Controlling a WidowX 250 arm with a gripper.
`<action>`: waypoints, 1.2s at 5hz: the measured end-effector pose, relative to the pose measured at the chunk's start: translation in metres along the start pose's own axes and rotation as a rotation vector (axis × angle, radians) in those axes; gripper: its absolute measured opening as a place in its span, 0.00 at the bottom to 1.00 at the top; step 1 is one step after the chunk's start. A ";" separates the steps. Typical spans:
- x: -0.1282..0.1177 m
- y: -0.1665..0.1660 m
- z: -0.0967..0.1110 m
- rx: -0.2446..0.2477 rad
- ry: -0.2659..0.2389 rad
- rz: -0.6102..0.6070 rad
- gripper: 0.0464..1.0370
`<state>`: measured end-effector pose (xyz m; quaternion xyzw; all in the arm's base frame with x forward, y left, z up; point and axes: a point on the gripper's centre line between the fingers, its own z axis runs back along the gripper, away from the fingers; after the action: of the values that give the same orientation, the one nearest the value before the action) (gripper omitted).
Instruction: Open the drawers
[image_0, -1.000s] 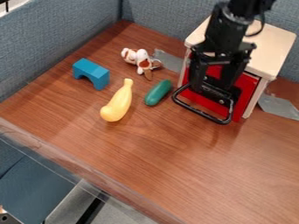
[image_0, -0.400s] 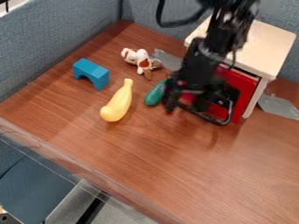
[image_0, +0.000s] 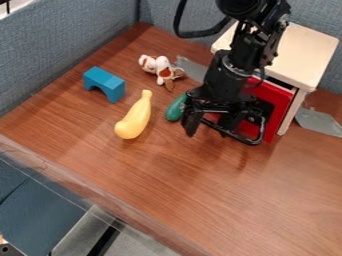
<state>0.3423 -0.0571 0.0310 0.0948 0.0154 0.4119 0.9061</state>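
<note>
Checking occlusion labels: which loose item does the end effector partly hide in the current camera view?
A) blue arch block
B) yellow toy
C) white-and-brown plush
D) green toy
D: the end effector cuts across the right side of the green toy.

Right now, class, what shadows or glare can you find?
Camera view: a faint dark patch, shadow or reflection, on the table before the red drawer; darker wood along the left wall; no harsh glare on the pale cabinet top.
</note>
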 end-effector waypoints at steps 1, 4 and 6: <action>-0.001 -0.001 -0.007 -0.027 0.006 -0.010 0.64; -0.003 0.008 0.003 -0.038 0.004 0.013 0.42; -0.023 0.037 -0.002 0.001 0.022 -0.006 0.42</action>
<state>0.2999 -0.0500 0.0342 0.0906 0.0260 0.4104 0.9070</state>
